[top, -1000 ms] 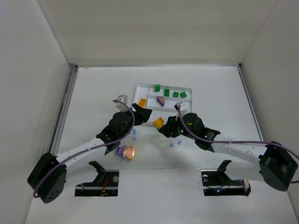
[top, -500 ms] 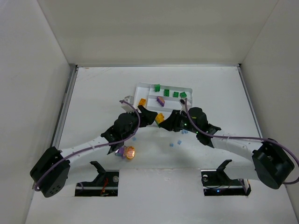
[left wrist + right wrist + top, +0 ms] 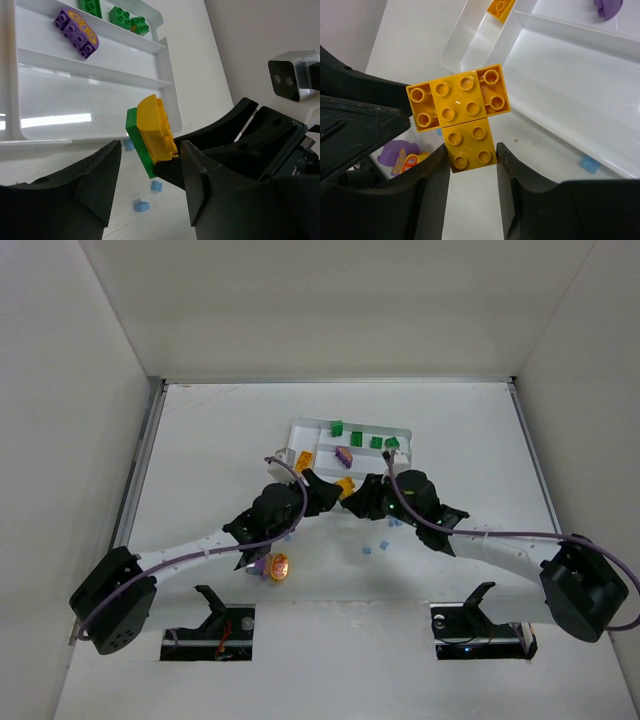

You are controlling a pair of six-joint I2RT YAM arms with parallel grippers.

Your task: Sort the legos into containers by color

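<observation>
Two fingers of R gripper (image 3: 471, 150) pinch the lower block of a yellow brick cluster (image 3: 462, 102), round sockets toward the wrist cam. L wrist view shows a green brick (image 3: 136, 142) stuck on its back. L gripper (image 3: 150, 150) is spread wide, fingers either side of the cluster, w/ a clear gap at one finger; can't tell at the other. Cluster sits right at near edge of white tray (image 3: 75, 100), which lies mid-table toward far edge. Tray: green bricks (image 3: 357, 438) in far compartment, purple brick (image 3: 76, 31) in the next, orange brick (image 3: 501, 6) in narrow left-end slot. Loose on table (image 3: 200, 440): light blue bits (image 3: 142, 206) by tray's near edge, purple-orange round piece (image 3: 270, 566) toward near edge, left of centre.
</observation>
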